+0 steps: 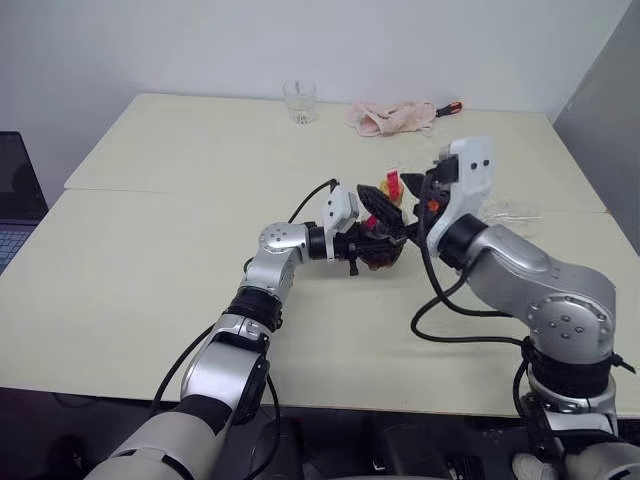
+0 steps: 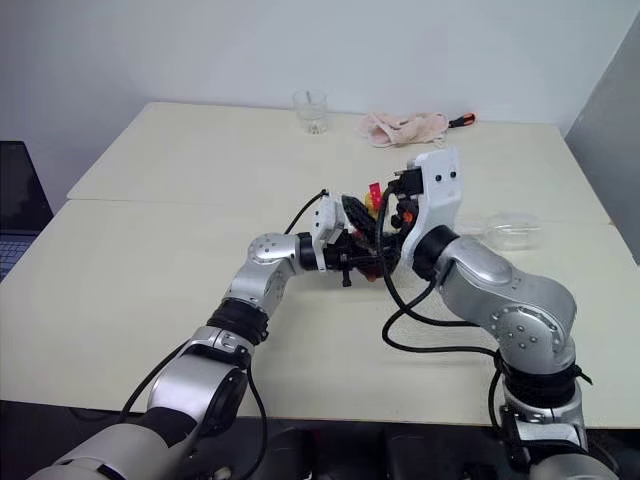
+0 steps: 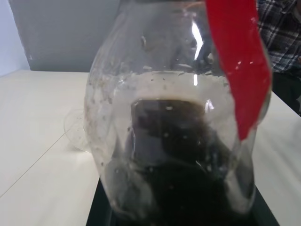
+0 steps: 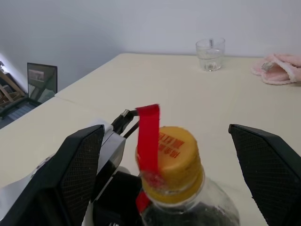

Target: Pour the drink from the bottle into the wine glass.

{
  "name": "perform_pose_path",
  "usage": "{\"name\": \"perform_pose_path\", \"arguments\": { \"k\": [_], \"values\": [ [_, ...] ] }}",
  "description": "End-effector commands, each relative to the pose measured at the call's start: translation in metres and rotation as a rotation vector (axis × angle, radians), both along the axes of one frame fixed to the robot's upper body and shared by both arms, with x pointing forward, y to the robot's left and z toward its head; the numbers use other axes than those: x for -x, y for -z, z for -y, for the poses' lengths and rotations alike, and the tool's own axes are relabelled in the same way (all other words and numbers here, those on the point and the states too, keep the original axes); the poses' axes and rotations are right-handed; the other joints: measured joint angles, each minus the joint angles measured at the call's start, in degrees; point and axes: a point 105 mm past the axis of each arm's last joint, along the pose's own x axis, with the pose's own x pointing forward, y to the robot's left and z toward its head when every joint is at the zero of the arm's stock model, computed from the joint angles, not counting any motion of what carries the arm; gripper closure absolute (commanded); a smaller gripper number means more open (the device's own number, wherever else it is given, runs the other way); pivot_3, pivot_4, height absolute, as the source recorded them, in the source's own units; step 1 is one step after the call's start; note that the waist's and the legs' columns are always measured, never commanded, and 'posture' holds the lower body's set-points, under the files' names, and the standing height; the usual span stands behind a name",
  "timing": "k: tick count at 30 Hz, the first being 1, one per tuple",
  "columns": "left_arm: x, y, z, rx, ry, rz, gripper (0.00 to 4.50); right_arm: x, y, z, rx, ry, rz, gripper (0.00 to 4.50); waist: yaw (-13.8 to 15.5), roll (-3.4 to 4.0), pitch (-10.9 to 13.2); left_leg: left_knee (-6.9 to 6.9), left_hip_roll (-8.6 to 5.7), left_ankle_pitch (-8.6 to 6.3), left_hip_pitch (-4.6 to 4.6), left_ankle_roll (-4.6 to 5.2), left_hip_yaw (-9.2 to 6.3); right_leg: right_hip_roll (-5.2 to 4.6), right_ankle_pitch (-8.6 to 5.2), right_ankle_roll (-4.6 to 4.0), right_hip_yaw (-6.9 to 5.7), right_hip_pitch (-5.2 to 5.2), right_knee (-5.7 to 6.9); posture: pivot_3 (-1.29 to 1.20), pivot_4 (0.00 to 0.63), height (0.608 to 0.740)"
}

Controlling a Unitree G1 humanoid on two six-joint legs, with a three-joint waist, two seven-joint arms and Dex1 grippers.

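Observation:
The bottle (image 1: 384,252) is held upright just above the middle of the table, my left gripper (image 1: 383,232) shut on its round belly from the left. The dark drink (image 3: 178,160) fills its lower half. A loose red label strip (image 4: 148,134) sticks up beside the yellow cap (image 4: 173,160). My right gripper (image 4: 164,136) is open, one black finger on each side of the cap and neither touching it. The wine glass (image 2: 508,230) is on the table to the right of the arms and appears to lie on its side.
A short clear tumbler (image 1: 299,100) stands at the table's far edge. A pink cloth (image 1: 390,118) and a red-handled tool (image 1: 451,107) lie to its right. A dark laptop (image 1: 15,195) is off the table's left side. A grey wall panel rises at the right.

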Motion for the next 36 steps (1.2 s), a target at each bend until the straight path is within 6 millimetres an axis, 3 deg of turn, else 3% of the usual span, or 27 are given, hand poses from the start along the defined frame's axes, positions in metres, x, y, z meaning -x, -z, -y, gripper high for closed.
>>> {"name": "perform_pose_path", "arguments": {
  "k": [1,13,28,36],
  "values": [
    [0.000,-0.020,0.003,0.037,0.008,0.065,3.50,-0.001,-0.011,-0.001,-0.009,0.004,0.048,0.00,0.00,0.00,0.00,0.00,0.00,0.00,0.00,0.00,0.00,0.00,0.00,0.00,0.00,0.00,0.00,0.00,0.150,0.740],
    [0.000,-0.020,0.003,0.037,0.005,0.068,3.50,-0.007,-0.004,0.017,-0.009,0.067,0.034,0.00,0.01,0.00,0.00,0.00,0.00,0.00,0.00,0.00,0.01,0.00,0.00,0.00,-0.03,0.00,0.01,0.00,0.150,0.740],
    [0.000,-0.021,0.003,0.041,0.008,0.069,3.50,0.054,0.017,0.022,0.050,-0.224,-0.027,0.00,0.04,0.00,0.00,-0.01,0.00,0.00,-0.02,0.00,-0.02,0.00,0.00,0.00,-0.02,0.04,-0.02,0.00,0.150,0.740],
    [0.001,-0.021,0.004,0.042,0.013,0.068,3.50,0.033,0.003,0.019,0.024,-0.138,0.012,0.00,-0.19,0.00,0.00,0.04,-0.04,0.00,0.05,0.00,-0.03,0.00,0.00,0.01,-0.03,0.04,0.12,0.00,0.150,0.740]
  ]
}}
